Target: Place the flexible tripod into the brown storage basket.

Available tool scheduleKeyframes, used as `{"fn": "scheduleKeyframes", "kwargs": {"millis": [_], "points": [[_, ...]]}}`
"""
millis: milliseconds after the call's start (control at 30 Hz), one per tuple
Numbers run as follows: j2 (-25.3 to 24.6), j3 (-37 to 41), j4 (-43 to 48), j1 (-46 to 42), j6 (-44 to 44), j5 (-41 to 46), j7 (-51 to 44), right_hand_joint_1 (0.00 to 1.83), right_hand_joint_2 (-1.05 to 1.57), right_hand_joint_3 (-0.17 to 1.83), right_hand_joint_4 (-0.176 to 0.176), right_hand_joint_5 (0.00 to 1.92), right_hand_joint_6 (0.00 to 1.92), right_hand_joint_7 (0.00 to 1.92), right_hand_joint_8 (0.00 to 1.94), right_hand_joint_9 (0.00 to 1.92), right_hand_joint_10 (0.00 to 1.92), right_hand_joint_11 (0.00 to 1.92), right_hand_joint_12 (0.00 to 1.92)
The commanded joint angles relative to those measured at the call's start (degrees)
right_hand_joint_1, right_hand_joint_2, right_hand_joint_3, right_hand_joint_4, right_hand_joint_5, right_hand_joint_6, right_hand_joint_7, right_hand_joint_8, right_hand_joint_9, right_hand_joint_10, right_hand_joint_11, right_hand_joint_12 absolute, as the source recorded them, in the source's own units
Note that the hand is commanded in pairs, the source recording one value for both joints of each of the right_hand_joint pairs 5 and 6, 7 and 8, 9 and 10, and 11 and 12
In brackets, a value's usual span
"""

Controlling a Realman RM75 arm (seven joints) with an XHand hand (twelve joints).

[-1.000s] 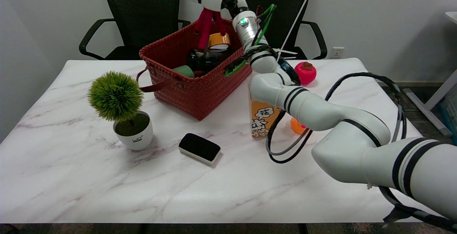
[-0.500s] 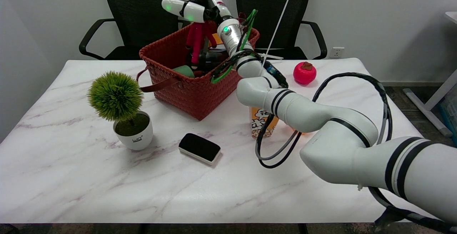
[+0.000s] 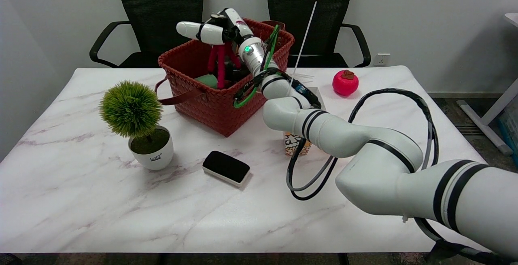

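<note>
The brown woven basket (image 3: 210,103) stands at the back middle of the table, a strap handle hanging from its near-left corner. My right hand (image 3: 212,30) hovers over the basket's middle and grips the top of the flexible tripod (image 3: 220,64). The tripod's magenta legs hang straight down, their lower ends inside the basket among other items. Their tips are hidden by the front wall.
Inside the basket lie a green object (image 3: 208,80) and dark items. A potted green ball plant (image 3: 135,119) stands at the left, a black-and-white eraser (image 3: 226,168) in front. An orange carton (image 3: 296,143) sits under my forearm. A red toy fruit (image 3: 345,82) lies at the back right.
My right hand has moved left and down with the tripod, lowering its legs from above the basket's far rim into the basket.
</note>
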Motion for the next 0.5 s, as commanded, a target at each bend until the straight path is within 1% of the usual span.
{"fn": "scheduleKeyframes", "kwargs": {"millis": [33,233,333,367,400,433,467,500], "points": [[-0.94,-0.38,-1.39,-1.26,-2.51,-0.08,-0.84,0.71,0.63,-0.17,0.0,1.62,1.62,1.46,1.46,1.44,1.44,1.43,1.43],[-0.79,0.01,-1.31,-1.03,-2.12,0.08,-0.9,0.71,0.63,-0.17,0.0,1.64,1.64,1.45,1.45,1.43,1.43,1.42,1.42],[-0.71,0.1,-1.16,-0.96,-2.04,0.0,-0.92,0.71,0.63,-0.17,0.0,1.62,1.62,1.43,1.43,1.41,1.41,1.37,1.37],[-0.63,0.1,-1.15,-0.94,-2.03,0.0,-0.92,0.71,0.63,-0.17,0.0,1.54,1.54,1.38,1.38,1.34,1.34,1.27,1.27],[-0.55,0.1,-1.02,-0.94,-2.03,0.0,-0.98,0.7,0.62,-0.17,0.0,1.41,1.41,1.3,1.3,1.27,1.27,1.16,1.16],[-0.47,0.1,-0.79,-0.94,-2.03,0.0,-1.0,0.7,0.62,-0.17,0.0,1.31,1.31,1.26,1.26,1.22,1.22,1.08,1.08],[-0.46,0.1,-0.69,-0.94,-1.96,0.0,-1.0,0.71,0.6,-0.17,0.0,1.08,1.08,1.18,1.18,1.11,1.11,0.95,0.95],[-0.39,0.1,-0.6,-0.94,-1.88,-0.07,-1.0,0.71,0.59,-0.17,0.0,0.98,0.98,1.15,1.15,1.07,1.07,0.91,0.91]]}}
